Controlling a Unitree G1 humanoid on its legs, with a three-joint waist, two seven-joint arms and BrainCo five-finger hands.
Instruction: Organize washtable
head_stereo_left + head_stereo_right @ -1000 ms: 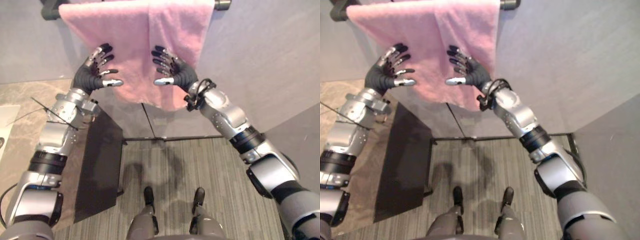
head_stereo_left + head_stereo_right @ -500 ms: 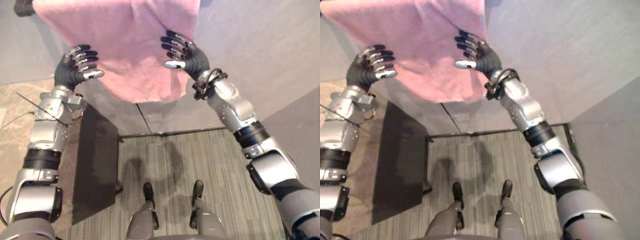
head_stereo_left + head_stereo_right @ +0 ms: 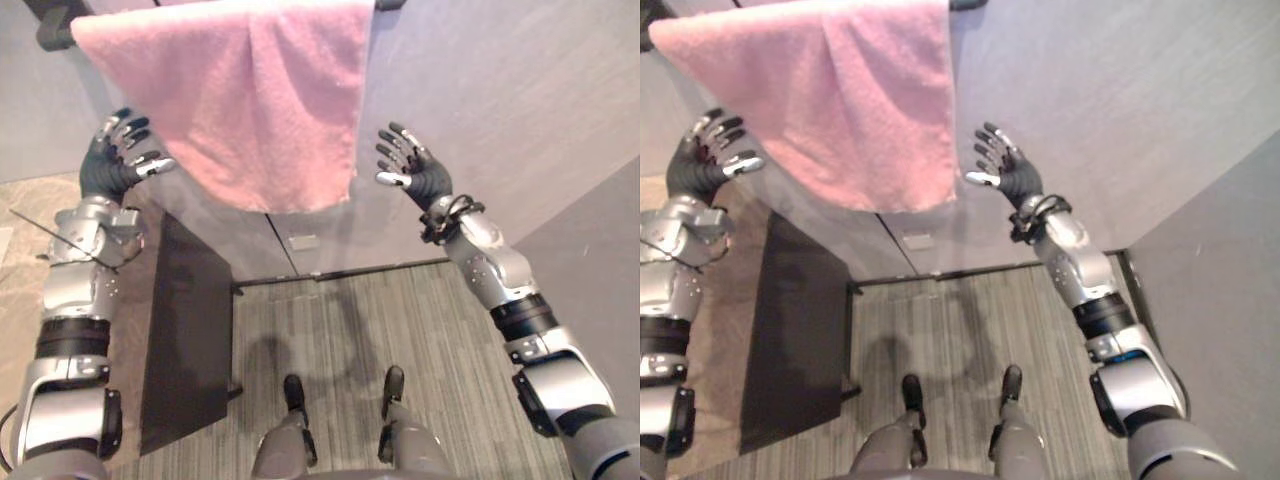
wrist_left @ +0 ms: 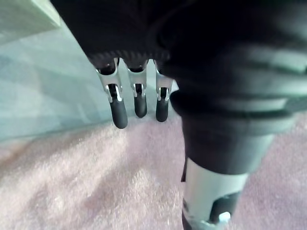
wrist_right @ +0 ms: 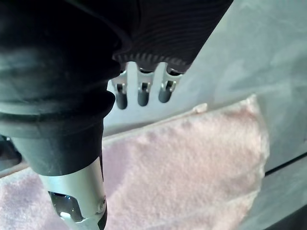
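Towel (image 3: 240,100) hangs draped over the dark rail (image 3: 55,30), seemingly spread to dry flat against the wall (image 3: 500,80); left hand (image 3: 112,165) and right hand (image 3: 418,178) flank it, fingers apart and straight, gripping nothing.

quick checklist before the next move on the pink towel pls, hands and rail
1. Pink towel draped over the rail: ok.
2. Left hand open, holding nothing, beside the towel's edge: ok.
3. Right hand open, holding nothing, apart from the towel: ok.
4. Towel hanging flat: not ok, a fold runs down from the rail near its middle.
5. How much towel hangs behind the rail: cannot tell.
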